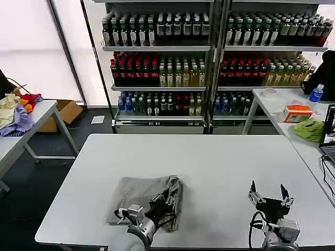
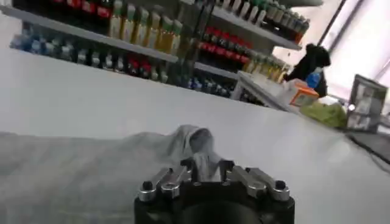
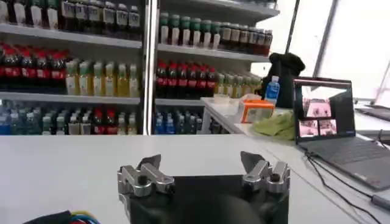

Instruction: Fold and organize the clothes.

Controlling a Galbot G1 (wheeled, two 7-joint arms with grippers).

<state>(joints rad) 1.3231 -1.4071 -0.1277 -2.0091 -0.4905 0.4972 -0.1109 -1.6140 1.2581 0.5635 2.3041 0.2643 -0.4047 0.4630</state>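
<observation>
A light grey shirt [image 1: 137,194] lies partly folded on the white table [image 1: 209,157], toward its front left. My left gripper [image 1: 168,194] is shut on a raised fold at the shirt's right edge, and the cloth hangs bunched from it. In the left wrist view the pinched fold [image 2: 198,145] stands up between the closed fingers of that gripper [image 2: 207,165]. My right gripper [image 1: 270,192] stands open over bare table near the front right, well apart from the shirt. The right wrist view shows that gripper [image 3: 201,163] with nothing between its spread fingers.
Shelves of bottles [image 1: 209,57] stand behind the table. A side table [image 1: 15,137] at the left holds purple, yellow and red garments. Another table at the right carries a lime-green cloth [image 1: 310,129], an orange box [image 1: 297,112], a water bottle [image 1: 315,94] and a laptop [image 3: 329,125].
</observation>
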